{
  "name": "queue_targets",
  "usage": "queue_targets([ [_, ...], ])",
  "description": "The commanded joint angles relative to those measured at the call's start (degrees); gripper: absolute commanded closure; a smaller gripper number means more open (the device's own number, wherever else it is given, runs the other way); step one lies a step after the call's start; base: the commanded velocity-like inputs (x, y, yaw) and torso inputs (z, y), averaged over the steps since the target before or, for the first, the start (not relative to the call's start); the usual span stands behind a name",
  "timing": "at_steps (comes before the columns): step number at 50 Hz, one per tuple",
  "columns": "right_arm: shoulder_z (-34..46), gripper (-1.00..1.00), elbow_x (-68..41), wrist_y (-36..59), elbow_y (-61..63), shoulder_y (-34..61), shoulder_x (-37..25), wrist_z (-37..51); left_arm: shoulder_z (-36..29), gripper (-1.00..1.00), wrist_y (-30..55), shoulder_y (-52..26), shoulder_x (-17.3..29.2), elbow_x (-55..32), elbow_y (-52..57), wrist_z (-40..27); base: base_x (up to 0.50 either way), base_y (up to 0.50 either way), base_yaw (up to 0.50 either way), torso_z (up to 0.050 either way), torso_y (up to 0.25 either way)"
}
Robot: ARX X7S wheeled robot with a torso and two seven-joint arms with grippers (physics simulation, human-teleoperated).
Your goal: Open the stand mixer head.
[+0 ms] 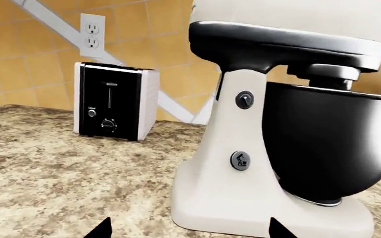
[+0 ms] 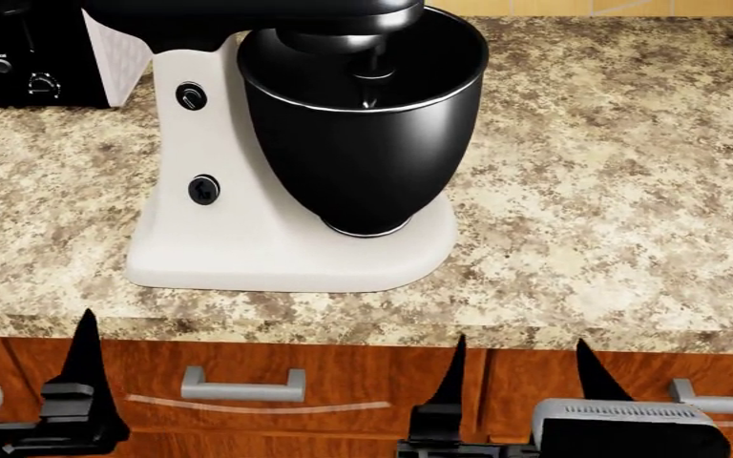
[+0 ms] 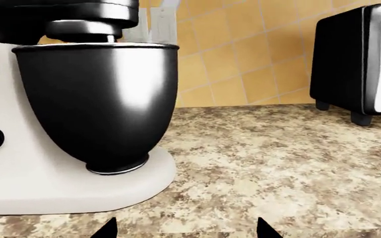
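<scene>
The stand mixer head [image 1: 289, 20] is cream-white with a glossy black underside band. It sits lowered over the black mixing bowl [image 1: 336, 144]. In the head view only its black underside [image 2: 252, 14] shows at the top edge, and the right wrist view also shows that underside [image 3: 58, 15]. My left gripper [image 2: 23, 382] is open and empty, in front of the counter's edge and left of the mixer. My right gripper [image 2: 519, 377] is open and empty, in front of the counter's edge and right of the bowl. Both are apart from the mixer. Their tips show in the left wrist view [image 1: 190, 233] and the right wrist view [image 3: 185, 233].
The cream base column [image 2: 201, 143] carries two black knobs. A black and white toaster [image 2: 35, 57] stands behind and left of the mixer. A black toaster oven [image 3: 362, 59] stands at the back right. Wooden drawers with a metal handle [image 2: 241, 386] lie under the granite counter [image 2: 596, 191].
</scene>
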State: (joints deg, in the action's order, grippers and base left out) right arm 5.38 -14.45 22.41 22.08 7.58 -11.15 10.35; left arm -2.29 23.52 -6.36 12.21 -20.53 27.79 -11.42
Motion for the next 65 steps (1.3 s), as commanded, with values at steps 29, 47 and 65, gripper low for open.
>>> queue_targets([
  [29, -1.87, -1.00, -3.23, 8.62, 7.29, 9.08, -2.85, 3.46, 1.33, -1.00, 13.85, -11.67, 2.13, -6.54, 8.09, -5.45, 0.19, 0.00, 0.00, 0.000, 0.000],
  [47, -1.75, -1.00, -4.12, 7.94, 4.78, 9.38, -2.39, 3.68, -8.59, 1.00, 14.21, -11.00, 7.15, -1.34, 6.88, -0.67, 0.00, 0.00, 0.00, 0.000, 0.000],
  [65, -1.64, -1.00, -4.39, 7.25, 4.58, 9.30, -2.88, 3.99, -24.84, 1.00, 20.08, -20.93, 14.73, 9.37, 3.48, 4.98, 0.00, 0.00, 0.00, 0.000, 0.000],
])
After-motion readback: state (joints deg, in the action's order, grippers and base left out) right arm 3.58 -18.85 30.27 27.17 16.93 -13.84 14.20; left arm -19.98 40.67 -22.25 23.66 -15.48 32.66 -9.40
